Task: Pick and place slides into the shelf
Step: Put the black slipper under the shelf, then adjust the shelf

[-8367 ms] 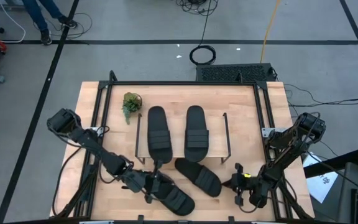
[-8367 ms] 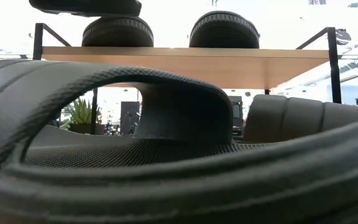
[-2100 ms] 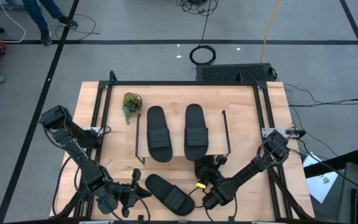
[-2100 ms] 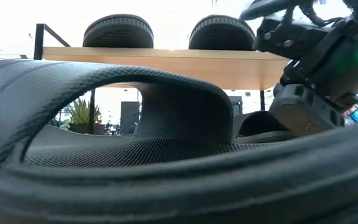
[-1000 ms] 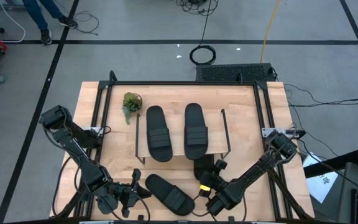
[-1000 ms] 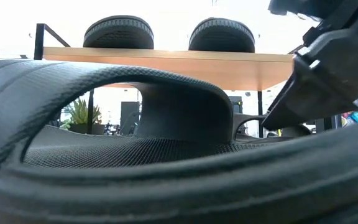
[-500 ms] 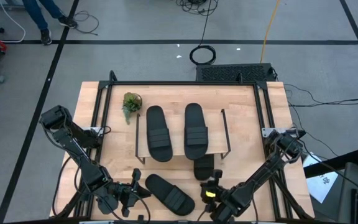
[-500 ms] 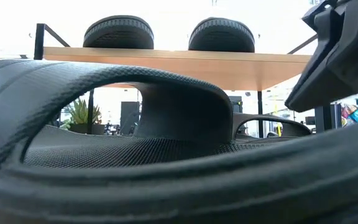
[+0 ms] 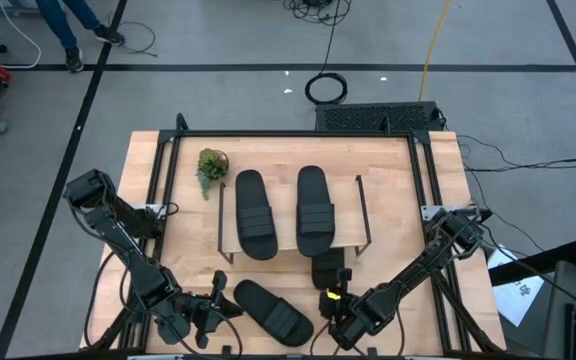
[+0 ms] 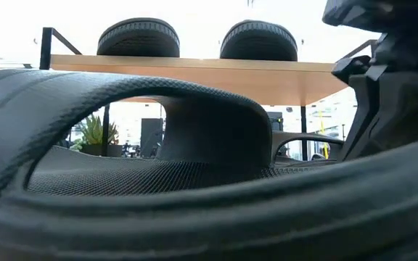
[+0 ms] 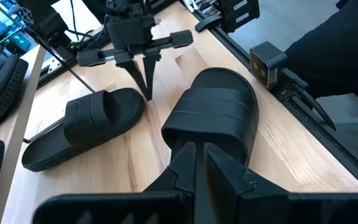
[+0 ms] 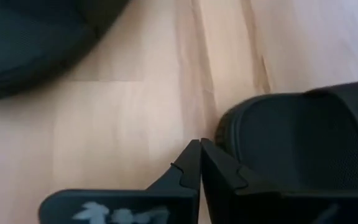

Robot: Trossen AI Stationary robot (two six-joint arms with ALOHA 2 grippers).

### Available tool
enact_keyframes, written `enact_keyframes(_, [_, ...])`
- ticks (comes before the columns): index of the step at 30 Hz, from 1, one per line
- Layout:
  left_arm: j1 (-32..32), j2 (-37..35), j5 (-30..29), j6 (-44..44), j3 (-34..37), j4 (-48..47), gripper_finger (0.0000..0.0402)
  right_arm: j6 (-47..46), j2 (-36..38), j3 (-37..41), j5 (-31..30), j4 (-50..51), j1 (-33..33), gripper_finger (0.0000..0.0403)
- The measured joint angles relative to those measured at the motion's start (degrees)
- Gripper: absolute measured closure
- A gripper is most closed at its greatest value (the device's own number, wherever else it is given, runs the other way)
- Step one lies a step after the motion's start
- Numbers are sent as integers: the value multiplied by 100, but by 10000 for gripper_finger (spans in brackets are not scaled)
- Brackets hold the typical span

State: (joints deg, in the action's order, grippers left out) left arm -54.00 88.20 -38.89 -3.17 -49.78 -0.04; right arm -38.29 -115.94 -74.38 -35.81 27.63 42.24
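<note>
My left gripper is raised at the table's near edge, fingers together. My right gripper points down nearby, fingers closed.

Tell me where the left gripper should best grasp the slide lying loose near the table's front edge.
Probably the ribbed strap of the slide. It arches up and leaves a gap beneath, and that opening faces the left gripper, which is shut now. Once opened, one finger could slip under the arch from that side while the other presses on top.

From where I stand, no word, number, brand or sign can be read anywhere; the white marks on the right gripper's body in its wrist view are only a smear.
</note>
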Motion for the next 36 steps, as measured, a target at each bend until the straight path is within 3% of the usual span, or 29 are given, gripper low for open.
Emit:
enact_keyframes(10, [0, 0, 0, 22, 0, -4, 371, -270, 22, 315, -27, -25, -250, 402])
enact_keyframes(17, [-88, 0, -53, 728, 0, 24, 371, 481, 374, 352, -175, -216, -83, 403])
enact_keyframes(24, [-453, -199, -1457, 1072, 0, -17, 371, 1422, 1330, 337, -710, -184, 452, 403])
enact_keyframes(29, [-454, -679, -2039, 1057, 0, -419, 389, 1560, 2284, 372, -1988, 736, 765, 403])
enact_keyframes(36, [-180, -1614, -2525, 1320, 92, -608, 397, 2205, 4131, 1247, -2135, 417, 585, 403])
